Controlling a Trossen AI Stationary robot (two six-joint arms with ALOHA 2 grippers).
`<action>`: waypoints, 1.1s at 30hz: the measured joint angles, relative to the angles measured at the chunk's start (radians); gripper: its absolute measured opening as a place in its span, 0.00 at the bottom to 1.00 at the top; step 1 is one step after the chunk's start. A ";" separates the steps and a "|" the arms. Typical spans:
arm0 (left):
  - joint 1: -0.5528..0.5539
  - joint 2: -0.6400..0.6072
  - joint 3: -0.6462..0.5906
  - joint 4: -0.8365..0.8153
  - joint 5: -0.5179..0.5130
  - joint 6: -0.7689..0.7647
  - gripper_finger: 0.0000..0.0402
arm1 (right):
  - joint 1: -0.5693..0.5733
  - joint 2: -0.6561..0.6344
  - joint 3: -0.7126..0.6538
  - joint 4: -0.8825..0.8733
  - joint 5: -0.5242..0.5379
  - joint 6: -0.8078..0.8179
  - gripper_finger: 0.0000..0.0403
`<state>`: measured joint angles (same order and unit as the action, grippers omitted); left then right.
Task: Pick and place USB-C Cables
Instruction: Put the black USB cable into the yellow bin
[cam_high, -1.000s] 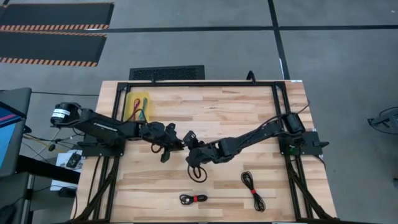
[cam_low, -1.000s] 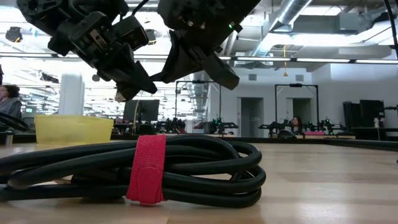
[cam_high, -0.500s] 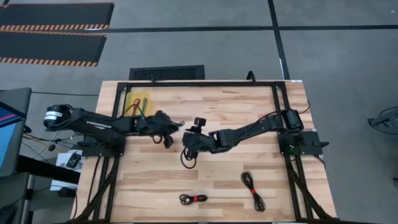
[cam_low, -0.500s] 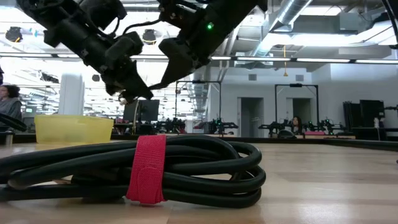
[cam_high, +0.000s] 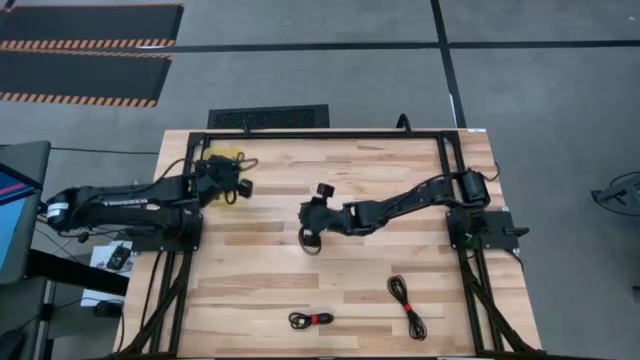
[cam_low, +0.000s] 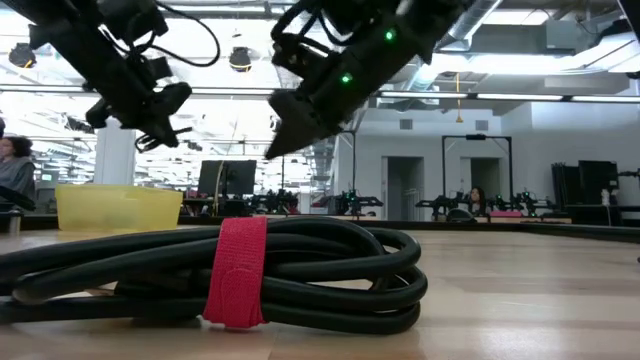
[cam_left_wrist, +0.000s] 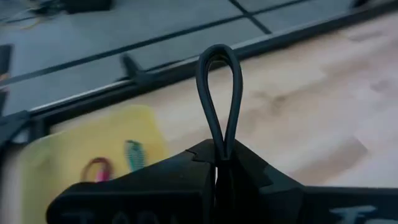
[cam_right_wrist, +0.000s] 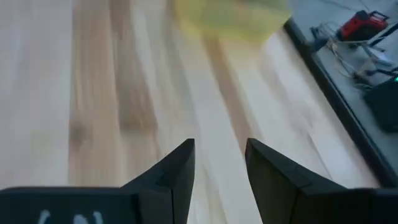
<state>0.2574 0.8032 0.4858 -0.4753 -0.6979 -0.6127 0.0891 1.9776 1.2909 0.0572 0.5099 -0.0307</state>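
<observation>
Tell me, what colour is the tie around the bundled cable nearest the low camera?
Red, on a black cable; the tie shows best in the low view.

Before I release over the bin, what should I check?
1. Left gripper holds the black cable: ok, fingers shut on its loop.
2. Left gripper above the yellow bin: ok in the high view.
3. Room in the bin: cannot tell, mostly hidden.
4. Right gripper out of the way: ok, mid-table, fingers open and empty.
5. Red-tied cable and its twin lie clear of both arms: ok.
</observation>
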 joint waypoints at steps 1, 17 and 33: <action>0.025 -0.007 0.000 -0.018 -0.001 -0.008 0.02 | -0.010 -0.009 -0.026 0.034 -0.038 0.018 0.41; 0.268 0.195 -0.002 -0.051 0.061 -0.020 0.23 | -0.097 -0.241 -0.403 0.470 -0.408 0.109 0.39; 0.284 0.191 -0.002 -0.050 0.045 0.025 0.39 | -0.057 -0.266 -0.435 0.473 -0.406 0.124 0.33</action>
<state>0.5418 0.9939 0.4843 -0.5252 -0.6526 -0.5874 0.0316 1.7115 0.8555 0.5299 0.1040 0.0929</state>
